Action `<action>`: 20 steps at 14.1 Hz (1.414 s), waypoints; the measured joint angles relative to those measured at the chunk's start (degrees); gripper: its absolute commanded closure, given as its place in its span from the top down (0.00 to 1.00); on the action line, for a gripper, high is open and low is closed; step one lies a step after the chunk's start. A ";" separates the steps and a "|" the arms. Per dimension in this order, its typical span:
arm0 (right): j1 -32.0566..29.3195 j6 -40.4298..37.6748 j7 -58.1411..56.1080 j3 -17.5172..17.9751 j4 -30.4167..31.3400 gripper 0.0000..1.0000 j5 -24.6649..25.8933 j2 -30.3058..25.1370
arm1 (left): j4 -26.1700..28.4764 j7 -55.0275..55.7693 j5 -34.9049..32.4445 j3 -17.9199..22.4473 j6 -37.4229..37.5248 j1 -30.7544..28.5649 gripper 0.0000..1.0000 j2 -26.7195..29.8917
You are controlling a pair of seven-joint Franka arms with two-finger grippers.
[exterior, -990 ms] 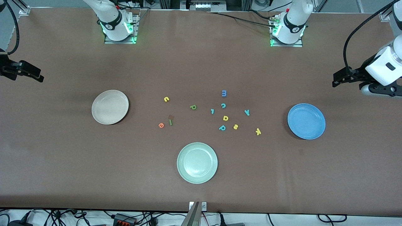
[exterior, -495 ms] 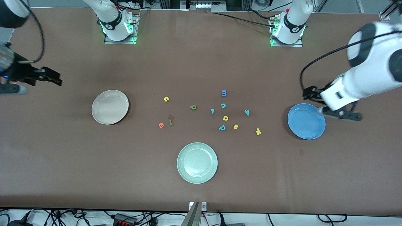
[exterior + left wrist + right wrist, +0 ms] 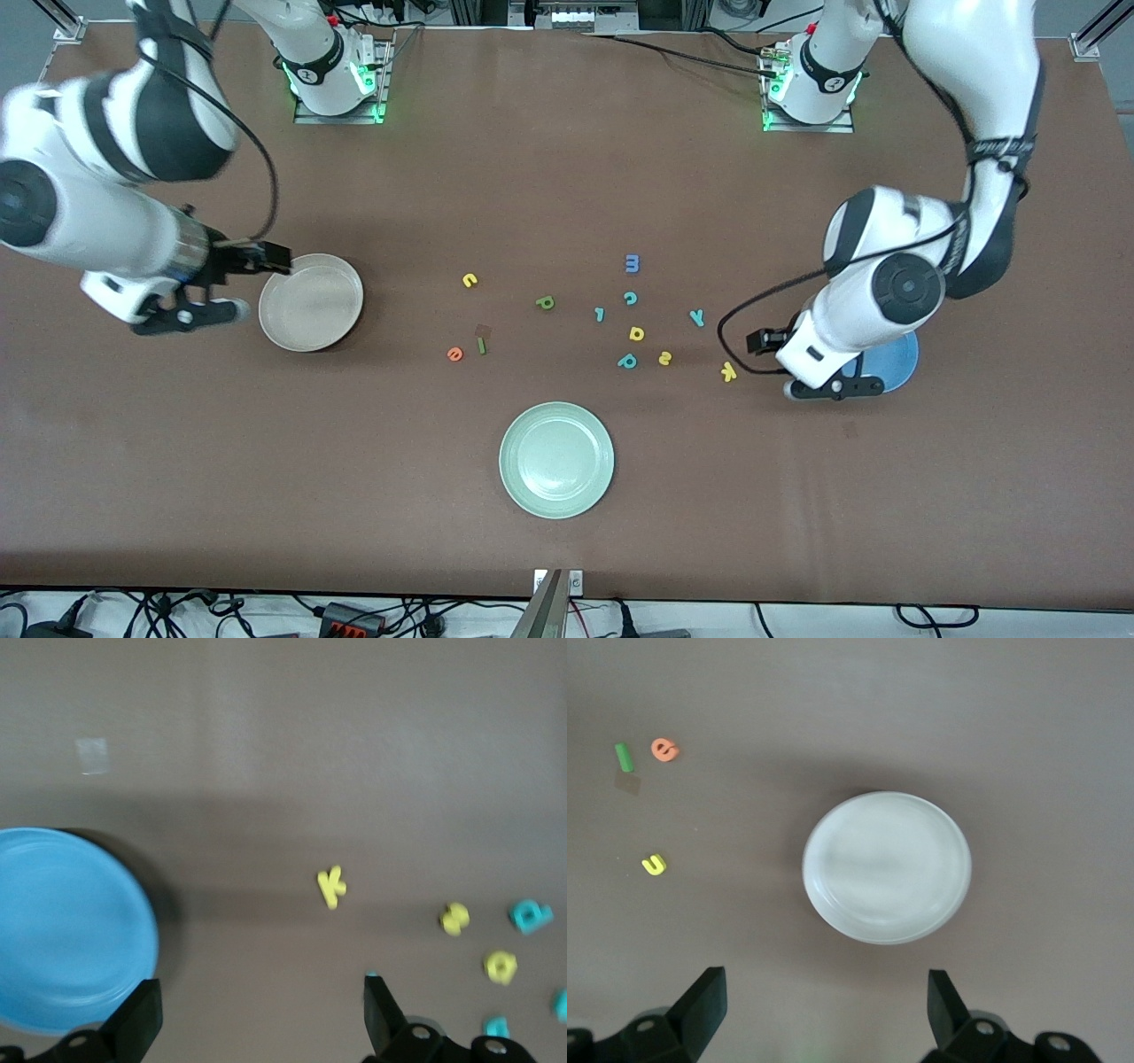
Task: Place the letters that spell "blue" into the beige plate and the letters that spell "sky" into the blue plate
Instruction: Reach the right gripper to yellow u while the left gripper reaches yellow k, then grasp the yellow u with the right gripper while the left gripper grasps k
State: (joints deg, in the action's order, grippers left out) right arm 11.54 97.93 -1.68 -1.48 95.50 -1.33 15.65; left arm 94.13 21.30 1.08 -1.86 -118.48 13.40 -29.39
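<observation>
The beige plate [image 3: 310, 301] [image 3: 886, 866] lies toward the right arm's end, and my open, empty right gripper [image 3: 266, 257] [image 3: 824, 1003] hangs by its rim. Mid-table lie yellow u [image 3: 469, 280] [image 3: 654, 865], green b [image 3: 545, 303], dark green l [image 3: 482, 346] [image 3: 624, 757] and orange e [image 3: 454, 354] [image 3: 664, 749]. Yellow s [image 3: 664, 358] [image 3: 454, 919], teal y [image 3: 697, 317] and yellow k [image 3: 728, 372] [image 3: 331, 887] lie closer to the blue plate [image 3: 897, 359] [image 3: 62, 930], which my left arm mostly covers. My left gripper [image 3: 767, 341] [image 3: 257, 1014] is open and empty, over the table between k and that plate.
A pale green plate [image 3: 556, 459] sits nearest the front camera. Other letters lie among the rest: blue m [image 3: 632, 263], teal c [image 3: 630, 299], small teal l [image 3: 600, 314], yellow d [image 3: 636, 333] [image 3: 500, 966], teal p [image 3: 627, 361] [image 3: 530, 916]. A brown square [image 3: 483, 330] lies by the green l.
Both arms swung in from the table's ends: the left one over the blue plate toward k, the right one up to the beige plate. No letter or plate moved.
</observation>
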 measured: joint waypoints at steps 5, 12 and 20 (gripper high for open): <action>7.36 7.69 7.58 0.07 0.07 1.00 -0.06 8.76 | 0.03 6.97 0.00 -0.05 -9.73 1.59 1.00 -9.27; 18.12 26.79 12.66 0.20 11.95 1.00 -0.14 11.19 | 0.09 7.82 0.00 0.01 -12.03 3.22 0.66 -12.30; 24.20 32.37 16.11 0.18 15.45 0.95 -0.15 14.49 | 0.37 7.82 0.00 0.03 -13.64 3.38 0.41 -13.13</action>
State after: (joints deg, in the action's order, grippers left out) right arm 35.74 130.30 14.43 -1.29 110.95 -1.47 30.14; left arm 94.50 29.12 1.08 -1.84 -132.12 16.78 -42.52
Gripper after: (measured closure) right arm 0.000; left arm 0.529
